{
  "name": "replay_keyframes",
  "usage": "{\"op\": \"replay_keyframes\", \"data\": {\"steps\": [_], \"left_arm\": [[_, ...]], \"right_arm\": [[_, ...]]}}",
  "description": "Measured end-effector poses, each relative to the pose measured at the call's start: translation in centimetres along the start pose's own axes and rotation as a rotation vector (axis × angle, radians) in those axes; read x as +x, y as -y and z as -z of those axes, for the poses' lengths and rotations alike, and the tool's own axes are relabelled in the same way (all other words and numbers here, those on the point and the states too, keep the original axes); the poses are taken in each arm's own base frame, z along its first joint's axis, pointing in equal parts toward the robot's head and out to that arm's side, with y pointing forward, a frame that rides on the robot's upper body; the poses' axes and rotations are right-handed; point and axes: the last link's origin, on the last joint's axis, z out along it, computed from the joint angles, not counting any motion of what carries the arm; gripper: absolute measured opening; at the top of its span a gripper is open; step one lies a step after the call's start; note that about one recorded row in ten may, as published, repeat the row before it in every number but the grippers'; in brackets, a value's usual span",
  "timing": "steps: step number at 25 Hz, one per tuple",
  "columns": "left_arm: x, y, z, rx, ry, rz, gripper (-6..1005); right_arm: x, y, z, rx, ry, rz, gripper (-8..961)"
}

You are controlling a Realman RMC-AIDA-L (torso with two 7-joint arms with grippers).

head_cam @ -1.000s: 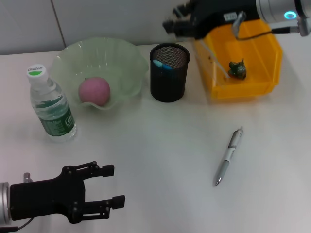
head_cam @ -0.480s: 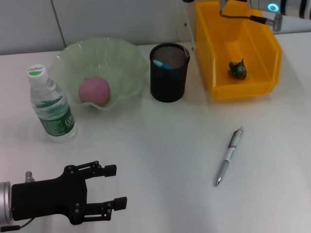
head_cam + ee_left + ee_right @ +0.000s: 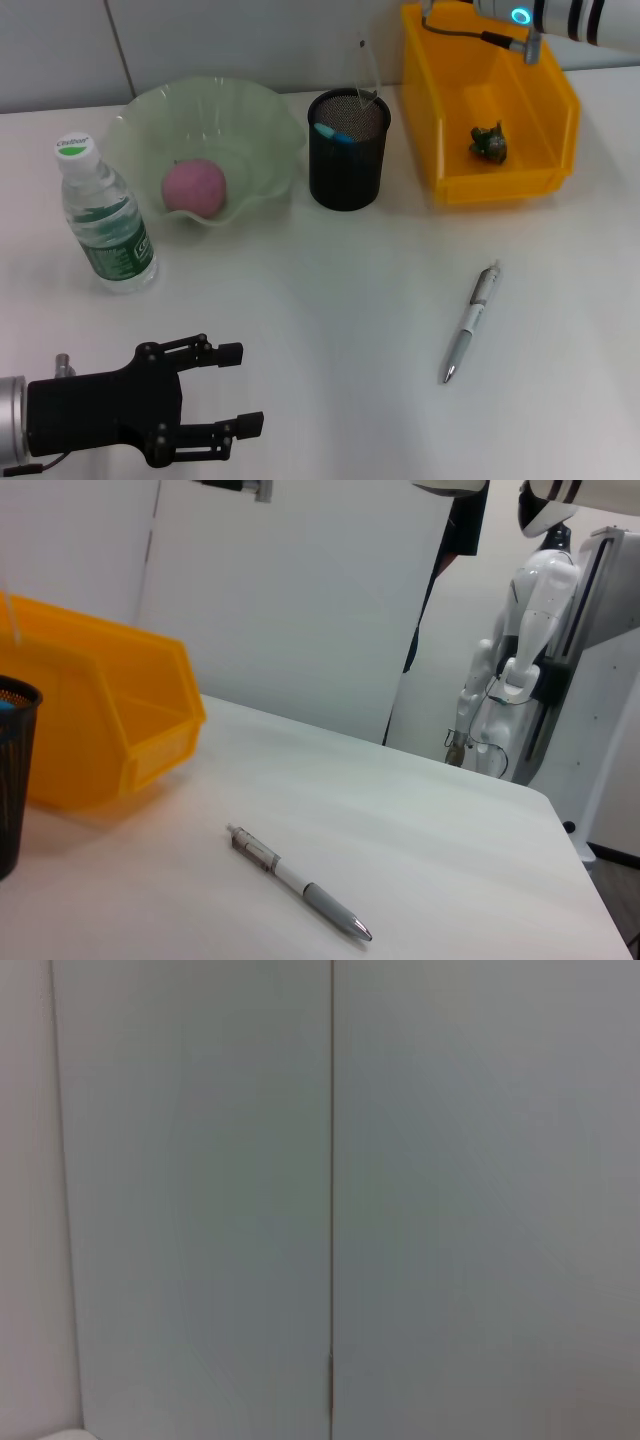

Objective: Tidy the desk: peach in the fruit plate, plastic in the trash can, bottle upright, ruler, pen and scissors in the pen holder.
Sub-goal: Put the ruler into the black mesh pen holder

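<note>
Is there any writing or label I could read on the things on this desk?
Bottle cap: a green mark with tiny lettering, too small to read.
Bottle label: green with white print, too blurred to read.
Pen, pen holder, orange bin: no text visible.

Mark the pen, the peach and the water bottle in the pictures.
pen [image 3: 468, 325], head view, middle of its barrel as it lies on the table.
peach [image 3: 194, 186], head view, centre of the pink fruit in the green plate.
water bottle [image 3: 108, 230], head view, on its green label.
</note>
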Motion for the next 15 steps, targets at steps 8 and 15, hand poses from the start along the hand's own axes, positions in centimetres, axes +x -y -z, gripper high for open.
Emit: {"op": "replay_keyframes", "data": {"steps": [8,15], "left_arm": [[0.3,0.2,-0.2,-0.022,0.020,0.006,819],[0.9,0.7,-0.7,-0.044,0.053,0.029,819]], "right_arm": [[1.1,0.2,-0.4,0.014,-0.017,-0.018,413],[1.6,0.1,-1.5,0.024,0.030,-0.007,417]]}}
